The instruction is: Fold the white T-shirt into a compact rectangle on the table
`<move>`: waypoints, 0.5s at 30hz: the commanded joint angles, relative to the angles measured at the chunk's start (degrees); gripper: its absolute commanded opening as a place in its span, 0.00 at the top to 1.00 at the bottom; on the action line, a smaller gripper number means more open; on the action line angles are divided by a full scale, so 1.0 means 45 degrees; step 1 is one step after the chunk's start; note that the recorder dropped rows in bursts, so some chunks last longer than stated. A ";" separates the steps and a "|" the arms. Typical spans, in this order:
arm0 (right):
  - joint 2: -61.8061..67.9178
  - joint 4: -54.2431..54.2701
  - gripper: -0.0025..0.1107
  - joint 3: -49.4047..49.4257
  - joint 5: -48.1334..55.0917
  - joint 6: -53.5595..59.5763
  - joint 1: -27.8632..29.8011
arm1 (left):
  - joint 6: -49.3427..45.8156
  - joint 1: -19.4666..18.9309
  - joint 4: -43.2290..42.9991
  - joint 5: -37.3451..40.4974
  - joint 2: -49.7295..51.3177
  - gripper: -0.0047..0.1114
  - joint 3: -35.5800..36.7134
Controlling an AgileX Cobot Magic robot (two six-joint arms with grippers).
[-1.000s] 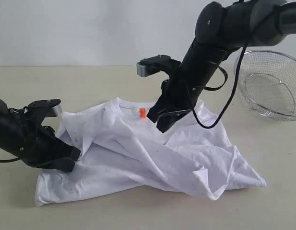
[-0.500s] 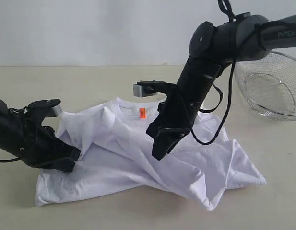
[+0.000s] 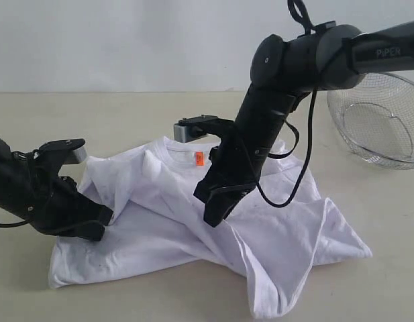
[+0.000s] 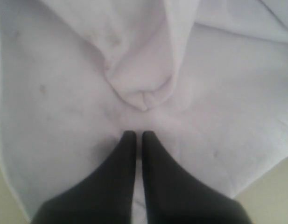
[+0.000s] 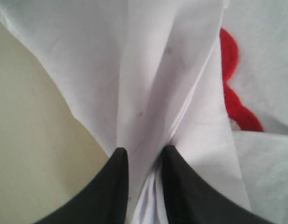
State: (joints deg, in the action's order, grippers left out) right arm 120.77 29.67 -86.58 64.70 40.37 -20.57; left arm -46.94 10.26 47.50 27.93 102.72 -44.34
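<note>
Shirt [image 3: 160,215]: white, short-sleeved, laid crumpled on the table [image 3: 126,121], near the middle. The collar is turned toward the wall [image 3: 126,40]. An orange tag [image 3: 199,159] is seen inside the collar. One long fold is drawn diagonally across the front, and a corner is trailed toward the near edge of the table. In the right wrist view a patch of red print [image 5: 232,93] is shown on the cloth beside the fold.

Left gripper [image 3: 99,225]: black, set low at the shirt's left side. In the left wrist view the gripper [image 4: 135,135] is seen with its fingers pressed together, tips laid against the cloth just short of a small bunched pucker. Whether any cloth is caught between them cannot be told.

Right gripper [image 3: 212,218]: black, pointed downward over the middle of the shirt. In the right wrist view a raised fold of cloth is seen pinched between the fingers of the gripper [image 5: 143,154], with bare table shown to one side of the fold.

Basket [image 3: 378,121]: round, wire mesh, placed on the table at the far right, well apart from the shirt.

Table: pale beige, matte, backed by a plain grey-white wall.
</note>
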 commanded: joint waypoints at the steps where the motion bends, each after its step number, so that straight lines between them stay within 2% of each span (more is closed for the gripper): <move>1: 0.0080 -0.0093 0.79 -0.0029 -0.0029 0.0022 -0.0024 | 0.0106 0.0061 0.0012 0.0117 -0.0006 0.92 0.0057; 8: 0.0899 -0.0093 0.79 -0.0029 -0.0006 -0.0074 -0.0024 | 0.0106 0.0061 0.0012 0.0117 -0.0006 0.92 0.0057; 9: 0.0920 -0.0093 0.83 -0.0029 -0.0067 -0.0074 -0.0024 | 0.0106 0.0061 0.0012 0.0117 -0.0006 0.92 0.0057; 11: 0.0821 -0.0023 0.96 -0.0029 -0.0242 0.0017 -0.0024 | 0.0106 0.0061 0.0012 0.0117 -0.0006 0.92 0.0057; 15: 0.0284 -0.0046 0.98 -0.0029 -0.0543 0.0064 -0.0024 | 0.0106 0.0061 0.0012 0.0117 -0.0006 0.92 0.0057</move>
State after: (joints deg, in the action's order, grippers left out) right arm 124.20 29.67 -86.58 63.38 39.98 -20.57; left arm -46.94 10.26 47.50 27.93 102.72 -44.34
